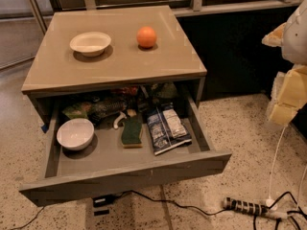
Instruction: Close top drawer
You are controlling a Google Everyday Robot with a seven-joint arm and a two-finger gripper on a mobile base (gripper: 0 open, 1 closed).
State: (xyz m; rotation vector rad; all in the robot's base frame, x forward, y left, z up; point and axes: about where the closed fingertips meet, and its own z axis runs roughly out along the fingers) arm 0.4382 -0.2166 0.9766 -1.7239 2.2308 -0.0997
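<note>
I am looking down at a small cabinet [196, 87] with a smooth tan surface [129, 63]. On the surface sit a white bowl [90, 43] on the left and an orange [147, 36] to its right. They are near each other but not touching.

Right under the surface is the top drawer [124, 174]. It is pulled far out toward me, and its flat grey front tips a little, lower on the left. Inside it, another white bowl [76, 133] sits on the left. A green sponge [132, 131] lies in the middle. A dark snack bag [168, 128] lies just to the right of the sponge. More bags [103, 107] are pushed to the back, half under the surface, and I cannot tell what they are.

The gripper [287, 95] hangs at the right edge, yellow and white. It is well apart from the top drawer and touches nothing I can see. I cannot tell how far open it is.

The floor [240, 128] is pale and speckled. A power strip [247, 207] lies on it at the lower right. Black cables [144, 198] run under the top drawer. A thin white cord [276, 162] goes up from the power strip. Behind the cabinet is a dark wall [230, 47] with a rail [216, 6] along its top.
</note>
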